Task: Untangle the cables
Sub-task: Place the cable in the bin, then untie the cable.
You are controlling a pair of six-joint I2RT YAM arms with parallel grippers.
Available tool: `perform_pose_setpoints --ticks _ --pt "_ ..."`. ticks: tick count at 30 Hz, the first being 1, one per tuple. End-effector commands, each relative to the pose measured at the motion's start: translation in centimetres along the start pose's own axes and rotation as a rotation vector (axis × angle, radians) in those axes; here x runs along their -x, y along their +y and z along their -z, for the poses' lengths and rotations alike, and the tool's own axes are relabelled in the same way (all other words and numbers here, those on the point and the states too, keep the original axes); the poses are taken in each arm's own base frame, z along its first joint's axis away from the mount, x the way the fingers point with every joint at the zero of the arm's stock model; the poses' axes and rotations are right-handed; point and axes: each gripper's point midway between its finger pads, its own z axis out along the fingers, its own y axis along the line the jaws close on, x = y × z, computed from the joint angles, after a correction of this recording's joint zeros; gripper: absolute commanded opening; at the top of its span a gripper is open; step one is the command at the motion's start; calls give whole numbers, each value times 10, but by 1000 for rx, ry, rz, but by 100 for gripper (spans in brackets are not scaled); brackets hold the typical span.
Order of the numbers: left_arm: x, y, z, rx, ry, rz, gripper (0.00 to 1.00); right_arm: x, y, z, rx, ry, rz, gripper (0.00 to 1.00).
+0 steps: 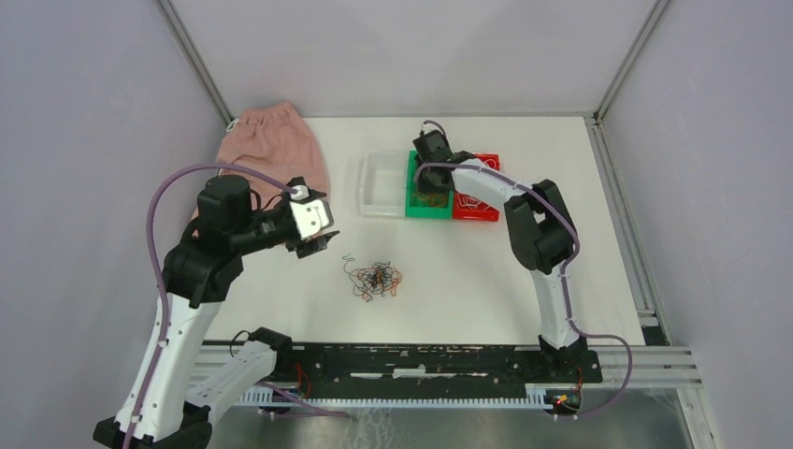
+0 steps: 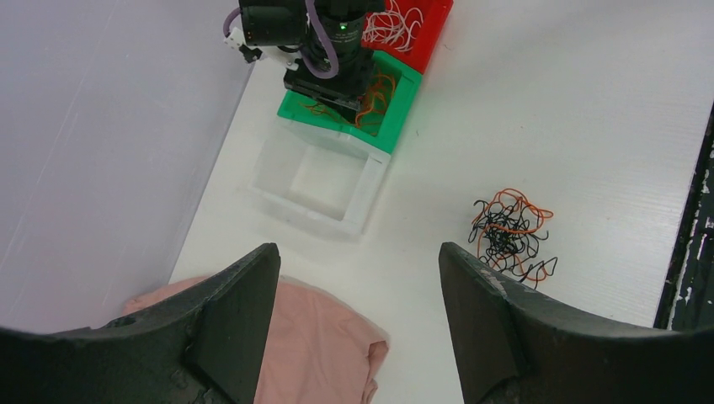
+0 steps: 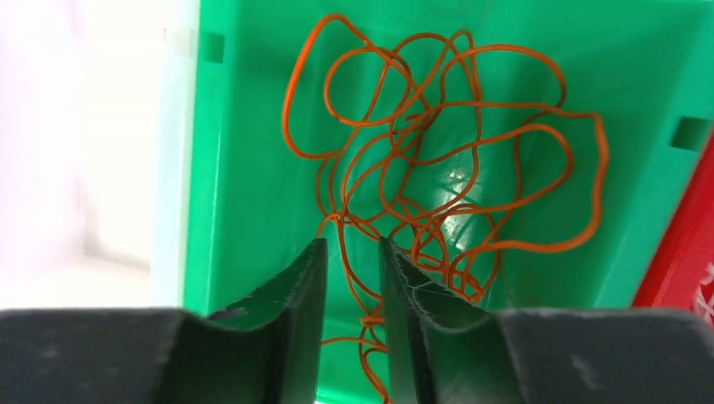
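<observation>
A tangled clump of black and orange-red cables lies on the white table in the middle; it also shows in the left wrist view. My left gripper hangs above the table to the left of the clump, its jaws wide open and empty. My right gripper reaches down into the green bin. There its jaws stand a narrow gap apart over loose orange cables. One orange strand runs through the gap without being pinched. White cables lie in the red bin.
A clear plastic bin stands left of the green bin, and the red bin stands right of it. A pink cloth lies at the back left, under my left gripper in the left wrist view. Grey walls enclose the table.
</observation>
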Motion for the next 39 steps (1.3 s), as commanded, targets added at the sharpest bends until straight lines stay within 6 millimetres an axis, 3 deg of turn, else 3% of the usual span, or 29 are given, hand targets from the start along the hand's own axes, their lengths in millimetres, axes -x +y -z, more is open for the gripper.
perform_pose_setpoints --ticks 1,7,11,14,21,24,28,39 --pt "10 0 5 5 -24 6 77 59 11 52 37 -174 -11 42" --pt "4 -3 3 3 -9 28 77 101 17 118 86 -313 14 53" --pt "-7 -9 -2 -17 11 53 77 94 35 162 182 -378 72 60" --pt "-21 -20 -9 -52 29 79 77 50 51 179 265 -350 122 64" --pt "-60 -51 -22 -136 78 107 78 -94 93 204 530 -174 233 63" --pt "-69 -58 -25 -158 91 97 78 -142 99 200 555 -69 323 61" --pt "-71 -59 -27 -168 93 102 78 -174 102 189 587 0 353 58" --pt "-66 -58 -21 -149 84 91 78 -199 115 143 562 104 357 50"
